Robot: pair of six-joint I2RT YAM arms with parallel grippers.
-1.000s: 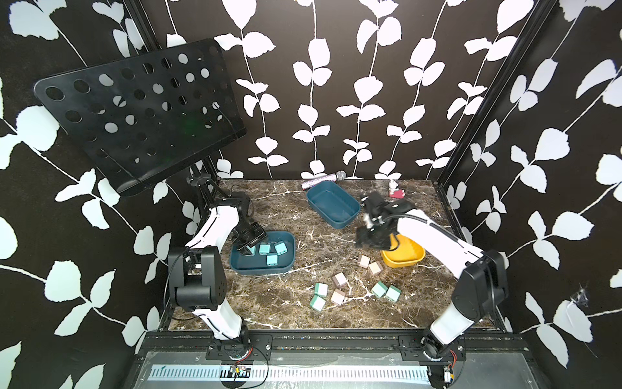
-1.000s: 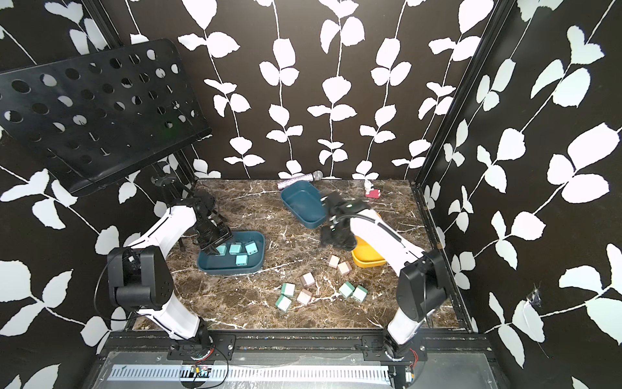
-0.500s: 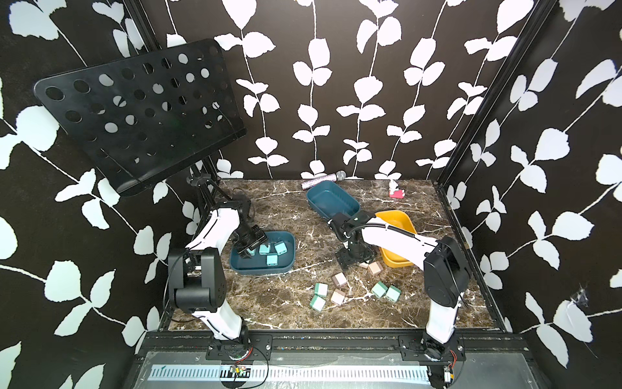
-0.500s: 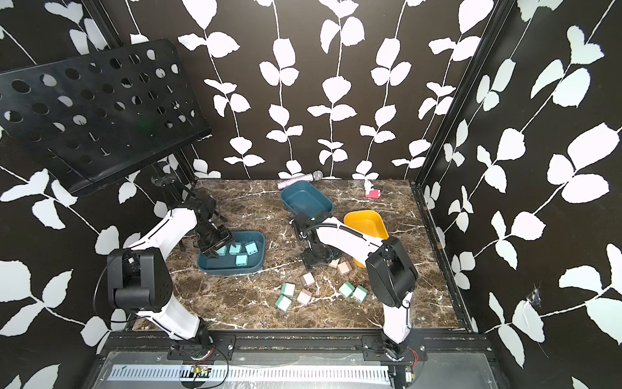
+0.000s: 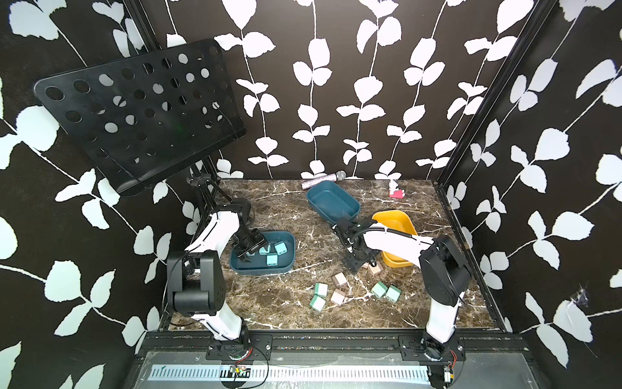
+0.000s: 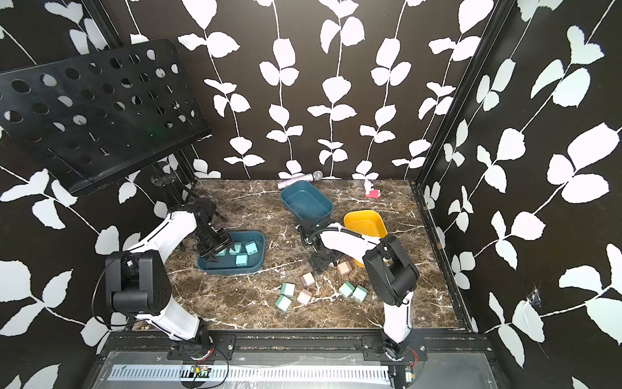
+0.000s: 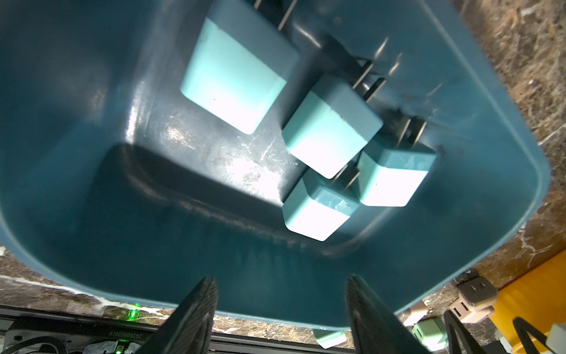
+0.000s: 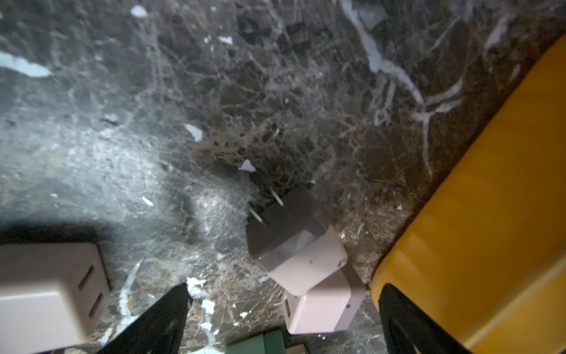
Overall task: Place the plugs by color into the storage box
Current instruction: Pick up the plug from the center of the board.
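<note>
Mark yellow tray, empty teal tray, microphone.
yellow tray (image 5: 396,220), in a top view, bare inner floor
empty teal tray (image 5: 331,202), in a top view, inner floor
microphone (image 5: 318,182), in a top view, glittery handle

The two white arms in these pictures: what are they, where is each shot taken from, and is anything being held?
They are two robot arms mounted at the front edge of a marble table, each ending in a two-fingered claw. The two wide pictures look down from above; the two close-ups come from cameras on the wrists. The left claw hangs open over a teal tray holding four light blue plugs. The right claw is open too, low over beige plugs beside a yellow tray. More beige and green plugs lie loose; another teal tray looks empty. Nothing is held.
</note>
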